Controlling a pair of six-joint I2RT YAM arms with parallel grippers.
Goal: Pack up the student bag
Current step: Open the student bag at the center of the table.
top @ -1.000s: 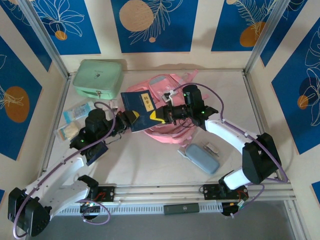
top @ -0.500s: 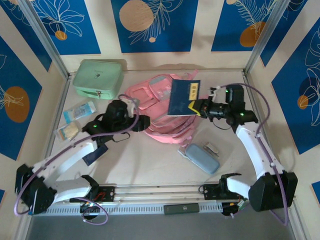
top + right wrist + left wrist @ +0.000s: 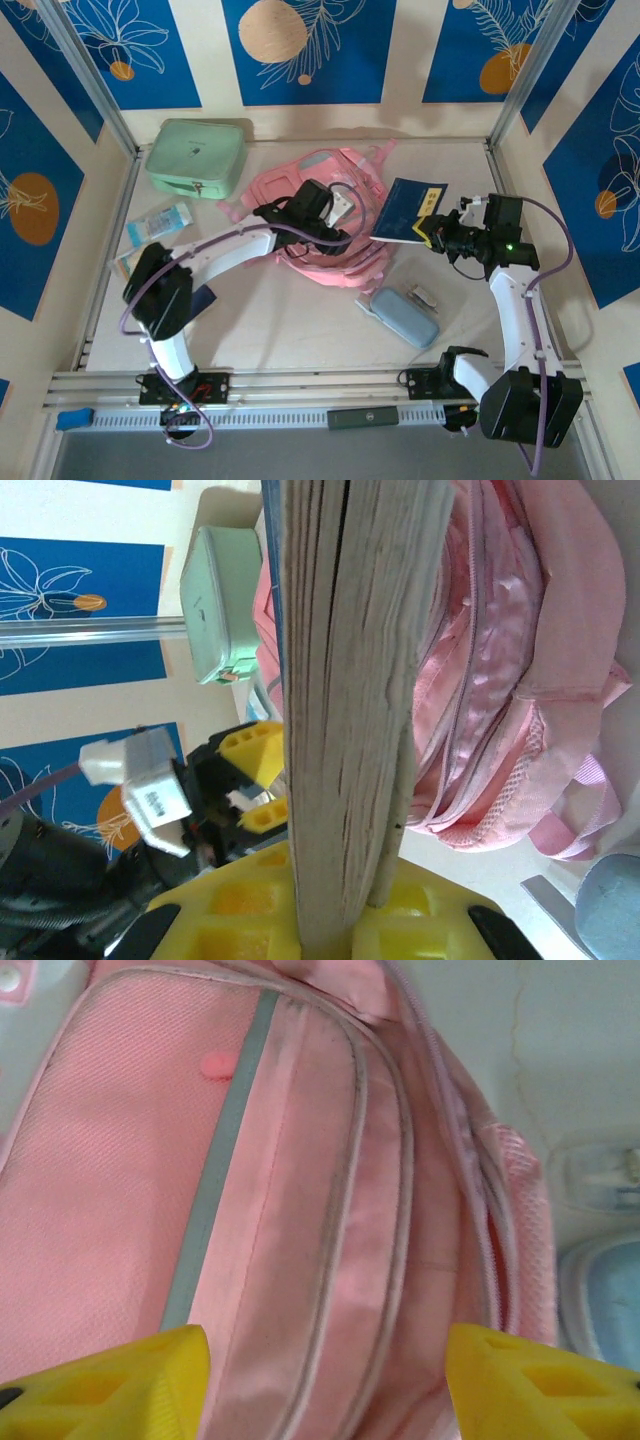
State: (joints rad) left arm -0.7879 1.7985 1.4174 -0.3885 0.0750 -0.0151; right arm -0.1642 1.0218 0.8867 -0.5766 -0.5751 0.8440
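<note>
On the table's left edge, a mint green zip case (image 3: 195, 157) sits in the far corner, with two small packets (image 3: 160, 220) lined up nearer me along the side frame. The nearer packet is partly covered by my left arm.

The student bag (image 3: 352, 262), pink and lying flat, sits at mid-table towards the back. Its far straps reach almost to the rear wall and its left corner is near the mint case. My left gripper (image 3: 335, 213) hangs over the middle of the bag. From the left wrist, its two yellow fingertips (image 3: 100, 1380) stand wide apart with nothing between them, and the bag's front panel and grey stripe (image 3: 215, 1180) show in the gap below.

Just right of the bag, my right gripper (image 3: 440, 232) is clamped on a navy book (image 3: 412, 210). It holds the book tilted above the table, with the book's left corner close to the bag's right edge. From the right wrist, the book's page edges (image 3: 350, 680) stand squarely between my yellow fingers, and the bag's zipped side is beyond them.

A grey-blue pencil case (image 3: 405, 317) lies slantwise in front of the bag, right of centre. The widest open room is the bare stretch from the bag's near edge to the front rail (image 3: 320, 385), left of the pencil case. A smaller clear patch lies under the book, towards the right frame.
</note>
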